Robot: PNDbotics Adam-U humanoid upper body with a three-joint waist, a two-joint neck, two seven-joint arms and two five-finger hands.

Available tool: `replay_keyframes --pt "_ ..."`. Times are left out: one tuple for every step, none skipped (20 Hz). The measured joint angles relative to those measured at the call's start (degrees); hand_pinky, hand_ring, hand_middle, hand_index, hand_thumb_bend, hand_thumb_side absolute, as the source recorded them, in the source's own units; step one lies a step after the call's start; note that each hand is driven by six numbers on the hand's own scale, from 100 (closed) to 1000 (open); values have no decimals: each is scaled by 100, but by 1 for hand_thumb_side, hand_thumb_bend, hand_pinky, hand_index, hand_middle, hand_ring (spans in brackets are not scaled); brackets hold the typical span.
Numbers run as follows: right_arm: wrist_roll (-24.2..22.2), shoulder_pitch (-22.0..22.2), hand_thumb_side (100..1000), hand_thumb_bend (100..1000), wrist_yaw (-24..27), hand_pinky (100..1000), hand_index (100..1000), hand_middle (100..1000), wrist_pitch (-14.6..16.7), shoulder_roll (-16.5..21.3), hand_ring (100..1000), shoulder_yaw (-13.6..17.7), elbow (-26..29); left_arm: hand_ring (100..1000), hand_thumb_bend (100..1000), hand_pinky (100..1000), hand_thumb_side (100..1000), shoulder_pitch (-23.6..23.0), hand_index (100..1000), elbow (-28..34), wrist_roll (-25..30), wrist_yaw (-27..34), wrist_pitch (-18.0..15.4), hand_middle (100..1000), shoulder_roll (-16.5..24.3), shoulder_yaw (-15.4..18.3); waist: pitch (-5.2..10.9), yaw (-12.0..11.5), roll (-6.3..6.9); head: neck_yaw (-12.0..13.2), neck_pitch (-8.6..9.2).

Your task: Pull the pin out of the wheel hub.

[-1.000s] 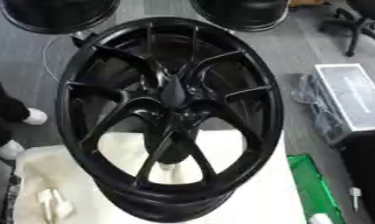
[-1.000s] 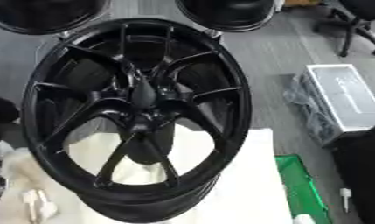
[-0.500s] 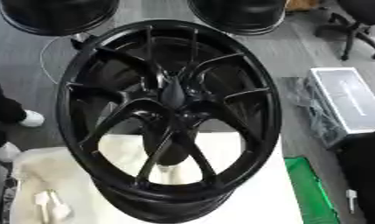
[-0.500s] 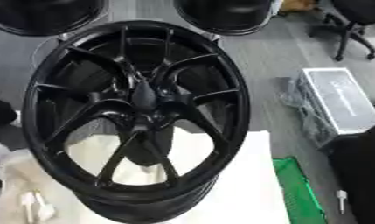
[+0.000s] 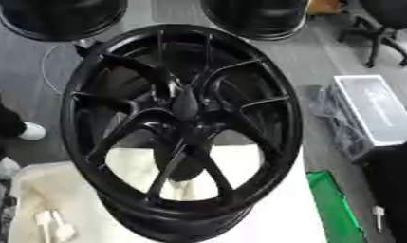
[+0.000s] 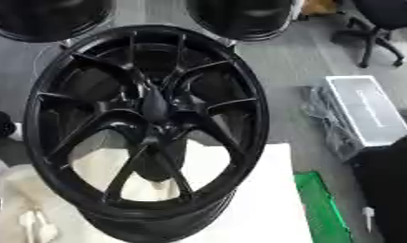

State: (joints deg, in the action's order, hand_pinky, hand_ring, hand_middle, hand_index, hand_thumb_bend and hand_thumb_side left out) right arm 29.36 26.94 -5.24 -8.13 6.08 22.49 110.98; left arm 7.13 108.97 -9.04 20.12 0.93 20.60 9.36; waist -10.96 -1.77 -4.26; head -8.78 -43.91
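at the lower left, pale small things [image 5: 53, 227] lie on the white-covered desk [image 5: 285, 213]. the black wheel [image 5: 183, 128] stands tilted on it, hub [image 5: 186, 102] facing the camera. at the hub a dark tapered shape shows; whether that is the pin, i cannot tell. neither hand is in view, so their state and the step stay unsettled. to the right, a grey case [image 5: 374, 114] sits on the floor.
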Motion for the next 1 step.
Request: replay_keyframes --pt "62 -43 797 100 115 692 897 792 79 -8 800 1 -116 684 173 484 952 2 762 -23 -3 0 -1 647 0 0 6 0 10 -3 23"
